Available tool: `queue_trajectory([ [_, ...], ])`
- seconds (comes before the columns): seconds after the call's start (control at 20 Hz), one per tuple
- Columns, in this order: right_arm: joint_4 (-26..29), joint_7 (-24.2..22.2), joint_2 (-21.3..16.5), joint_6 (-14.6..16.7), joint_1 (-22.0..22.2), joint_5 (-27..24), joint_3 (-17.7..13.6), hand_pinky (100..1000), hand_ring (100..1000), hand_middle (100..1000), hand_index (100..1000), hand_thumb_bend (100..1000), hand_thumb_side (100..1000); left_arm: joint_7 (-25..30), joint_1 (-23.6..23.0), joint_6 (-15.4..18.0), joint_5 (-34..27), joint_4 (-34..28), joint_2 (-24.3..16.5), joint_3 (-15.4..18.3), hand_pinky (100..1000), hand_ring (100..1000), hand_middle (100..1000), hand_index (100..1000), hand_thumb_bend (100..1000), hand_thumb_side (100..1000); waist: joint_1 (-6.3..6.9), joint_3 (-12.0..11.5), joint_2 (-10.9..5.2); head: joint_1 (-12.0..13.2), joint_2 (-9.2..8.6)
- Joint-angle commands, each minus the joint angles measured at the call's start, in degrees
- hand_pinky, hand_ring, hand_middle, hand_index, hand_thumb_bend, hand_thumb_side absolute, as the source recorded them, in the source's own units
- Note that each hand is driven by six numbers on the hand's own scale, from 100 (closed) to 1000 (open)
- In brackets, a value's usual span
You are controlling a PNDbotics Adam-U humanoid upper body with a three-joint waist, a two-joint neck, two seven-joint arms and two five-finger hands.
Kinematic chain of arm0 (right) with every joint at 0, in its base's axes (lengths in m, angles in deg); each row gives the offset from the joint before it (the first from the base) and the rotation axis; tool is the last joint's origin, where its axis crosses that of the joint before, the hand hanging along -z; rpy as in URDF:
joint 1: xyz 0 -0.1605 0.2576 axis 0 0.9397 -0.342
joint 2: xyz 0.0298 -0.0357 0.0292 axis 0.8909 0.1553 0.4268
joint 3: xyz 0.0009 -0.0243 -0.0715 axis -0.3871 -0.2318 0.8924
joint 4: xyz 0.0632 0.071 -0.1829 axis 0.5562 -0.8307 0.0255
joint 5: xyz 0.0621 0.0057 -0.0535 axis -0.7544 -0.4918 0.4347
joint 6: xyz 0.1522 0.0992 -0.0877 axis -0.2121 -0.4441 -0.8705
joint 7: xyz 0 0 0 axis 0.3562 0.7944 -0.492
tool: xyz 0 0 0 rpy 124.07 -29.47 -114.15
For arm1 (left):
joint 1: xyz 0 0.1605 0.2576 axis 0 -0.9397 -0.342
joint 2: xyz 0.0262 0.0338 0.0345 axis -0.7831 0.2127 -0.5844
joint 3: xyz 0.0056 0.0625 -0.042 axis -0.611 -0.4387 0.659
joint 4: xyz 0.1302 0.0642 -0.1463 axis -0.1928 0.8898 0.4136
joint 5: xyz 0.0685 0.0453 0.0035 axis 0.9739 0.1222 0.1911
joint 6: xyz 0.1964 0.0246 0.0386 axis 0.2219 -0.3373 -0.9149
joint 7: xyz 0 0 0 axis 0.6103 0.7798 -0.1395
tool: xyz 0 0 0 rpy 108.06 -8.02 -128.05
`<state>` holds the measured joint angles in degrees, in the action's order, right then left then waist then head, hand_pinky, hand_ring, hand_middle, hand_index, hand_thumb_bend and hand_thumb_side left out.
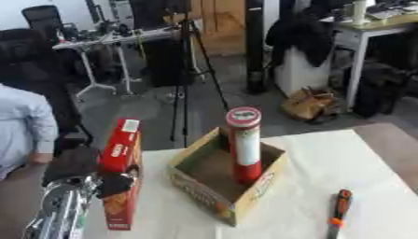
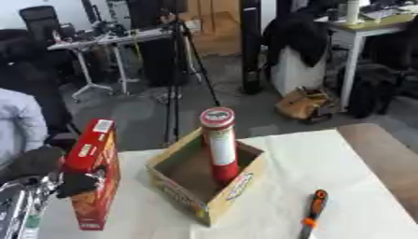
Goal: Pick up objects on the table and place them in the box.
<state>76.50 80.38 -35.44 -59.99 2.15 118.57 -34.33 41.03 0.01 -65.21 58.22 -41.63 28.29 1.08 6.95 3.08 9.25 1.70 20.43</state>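
An open cardboard box (image 1: 196, 186) stands on the white table (image 1: 343, 163), with a tall red and white tube can (image 1: 244, 144) upright inside it. Left of the box, my left hand (image 1: 98, 175) is curled round a red carton (image 1: 121, 172) held upright, its lower end near the table. An orange and black tool (image 1: 338, 212) lies on the table to the right of the box. My right hand shows in neither view.
The table's left edge runs just past my left arm (image 1: 57, 210). Beyond the far edge are a tripod (image 1: 186, 70), desks, a brown bag (image 1: 309, 103) on the floor and a person's sleeve (image 1: 24, 126) at far left.
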Motion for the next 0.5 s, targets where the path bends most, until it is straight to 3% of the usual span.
queue_trajectory([
  [0.05,0.65,0.22,-1.01,0.06,-0.77,-0.15,-0.08,896,915,892,815,100,1000,0.79,3.42,-0.8,-1.34,-3.4,-3.0,0.21,100,151,219,413,100,765,-0.67,-0.04,-0.95,-0.61,-0.29],
  [0.5,0.65,0.26,-1.11,0.34,-1.19,-0.62,0.19,895,914,891,814,100,1000,0.66,10.55,-1.51,-5.73,-7.12,-7.15,-0.45,100,145,209,386,100,760,-0.75,0.55,-0.93,-0.84,-0.81],
])
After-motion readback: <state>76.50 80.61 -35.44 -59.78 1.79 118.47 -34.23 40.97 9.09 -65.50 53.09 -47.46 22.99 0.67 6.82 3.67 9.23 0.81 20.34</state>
